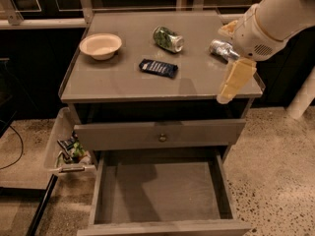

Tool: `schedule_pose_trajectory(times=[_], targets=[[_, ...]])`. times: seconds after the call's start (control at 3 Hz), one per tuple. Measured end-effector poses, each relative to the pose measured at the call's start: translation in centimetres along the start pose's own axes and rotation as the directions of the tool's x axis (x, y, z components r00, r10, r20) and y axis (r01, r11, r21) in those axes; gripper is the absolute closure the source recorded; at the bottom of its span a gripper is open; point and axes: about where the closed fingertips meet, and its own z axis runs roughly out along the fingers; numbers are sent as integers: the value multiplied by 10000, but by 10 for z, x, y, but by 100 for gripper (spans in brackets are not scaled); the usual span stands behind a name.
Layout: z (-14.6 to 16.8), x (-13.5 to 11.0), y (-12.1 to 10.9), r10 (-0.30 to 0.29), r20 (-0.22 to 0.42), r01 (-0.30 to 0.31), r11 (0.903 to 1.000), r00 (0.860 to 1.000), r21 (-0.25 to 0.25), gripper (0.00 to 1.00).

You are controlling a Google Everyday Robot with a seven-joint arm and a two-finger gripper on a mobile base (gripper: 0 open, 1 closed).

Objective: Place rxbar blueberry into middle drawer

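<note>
The rxbar blueberry (158, 68), a flat dark navy bar with pale lettering, lies on the table top near its middle. The middle drawer (157, 193) stands pulled open below the table, and its grey floor is bare. My gripper (227, 93) hangs from the white arm at the table's right front corner, pointing down and to the left. It is to the right of the bar and well apart from it, and it holds nothing that I can see.
A green-and-silver can (168, 38) lies behind the bar. A silver can (222, 49) lies at the right, next to the arm. A cream bowl (101, 45) sits at the left. The shut top drawer front has a round knob (162, 137). A side bin (69, 151) holds packets.
</note>
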Motion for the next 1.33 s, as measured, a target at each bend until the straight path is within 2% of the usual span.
schedule_pose_trajectory(times=[0.33, 0.67, 1.0, 1.33], targets=[[18, -4, -1, 260, 348, -263, 9996, 9991, 81, 0], [47, -12, -9, 741, 1347, -767, 9969, 9881, 144, 0], [74, -21, -16, 1321, 2359, -1337, 9910, 9628, -90, 0], [99, -32, -20, 2022, 3252, -1877, 9793, 9238, -757, 0]])
